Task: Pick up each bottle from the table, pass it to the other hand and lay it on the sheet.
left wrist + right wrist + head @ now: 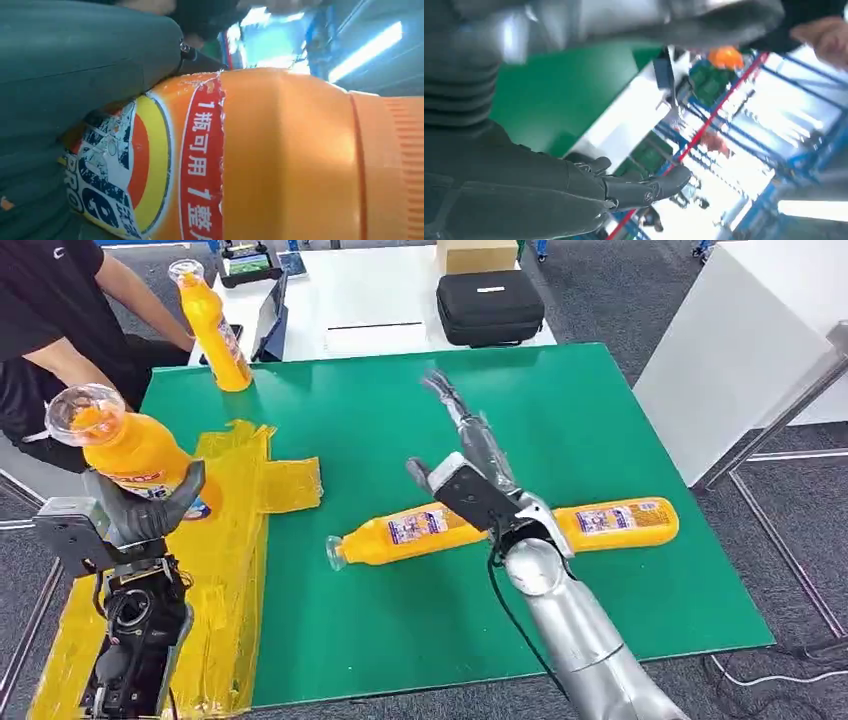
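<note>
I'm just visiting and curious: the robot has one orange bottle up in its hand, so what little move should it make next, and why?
Probably lower it onto the yellow sheet and let go. The left hand grips the bottle tilted directly above the sheet, while the right hand hangs free over the green table, so the handover looks finished and only laying it down remains.

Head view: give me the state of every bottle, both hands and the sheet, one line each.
Held bottle: gripped by the left hand, raised over the sheet, tilted.
Standing bottle: upright at the table's far left corner, a person's hand beside it.
Lying bottles and: on their sides on the green table.
Left hand: holds the held bottle.
Right hand: open, above the table.
Yellow sheet: spread flat, crinkled.
</note>
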### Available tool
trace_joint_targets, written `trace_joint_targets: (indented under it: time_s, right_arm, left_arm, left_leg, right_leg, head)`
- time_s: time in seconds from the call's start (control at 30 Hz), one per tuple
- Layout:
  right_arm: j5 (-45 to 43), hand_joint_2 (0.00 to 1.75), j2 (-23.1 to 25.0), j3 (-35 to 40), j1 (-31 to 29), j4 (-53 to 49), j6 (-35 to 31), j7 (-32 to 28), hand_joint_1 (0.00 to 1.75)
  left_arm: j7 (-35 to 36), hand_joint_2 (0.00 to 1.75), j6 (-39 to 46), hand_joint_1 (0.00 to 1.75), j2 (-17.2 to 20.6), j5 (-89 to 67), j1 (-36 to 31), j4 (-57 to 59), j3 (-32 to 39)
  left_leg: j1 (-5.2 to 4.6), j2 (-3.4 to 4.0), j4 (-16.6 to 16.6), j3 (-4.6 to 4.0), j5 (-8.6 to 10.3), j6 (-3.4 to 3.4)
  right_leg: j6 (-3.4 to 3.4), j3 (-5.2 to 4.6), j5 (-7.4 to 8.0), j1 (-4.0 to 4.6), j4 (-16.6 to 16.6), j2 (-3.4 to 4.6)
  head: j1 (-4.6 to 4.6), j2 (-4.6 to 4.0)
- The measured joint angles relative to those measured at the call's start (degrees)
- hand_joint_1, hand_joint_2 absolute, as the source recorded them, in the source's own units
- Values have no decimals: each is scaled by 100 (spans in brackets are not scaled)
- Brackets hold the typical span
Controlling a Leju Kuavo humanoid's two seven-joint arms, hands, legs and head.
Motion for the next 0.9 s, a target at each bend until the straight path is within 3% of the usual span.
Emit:
trace_joint_targets:
  time_s: [0.13,0.27,0.6,0.9]
  right_arm:
    - [-33,0,-79,-140,65,-223,0,-4,0]
    - [-118,0,-138,-223,105,-271,31,-13,0]
    - [-140,0,-186,-223,148,-367,127,-9,0]
    - [-247,0,-221,-210,143,-400,230,-2,0]
  left_arm:
    - [-52,175,595,175,122,-668,-126,194,35]
    - [127,175,1500,175,301,-2513,-329,604,52]
    - [874,175,1593,175,515,-5856,-828,2018,341]
    - [1082,175,1591,175,561,-6633,-1249,3797,234]
  left_leg:
    - [0,14,0,4,1,-2]
    - [1,11,0,3,3,-5]
    - [1,11,0,3,4,-6]
    - [1,11,0,2,4,-6]
  right_leg:
    - [-1,-1,3,1,0,5]
    - [-1,1,3,1,2,4]
    - [-1,0,3,1,2,5]
    - [-1,0,3,0,2,5]
  head:
    - [0,0]
    - [0,0]
    - [2,0]
    - [0,0]
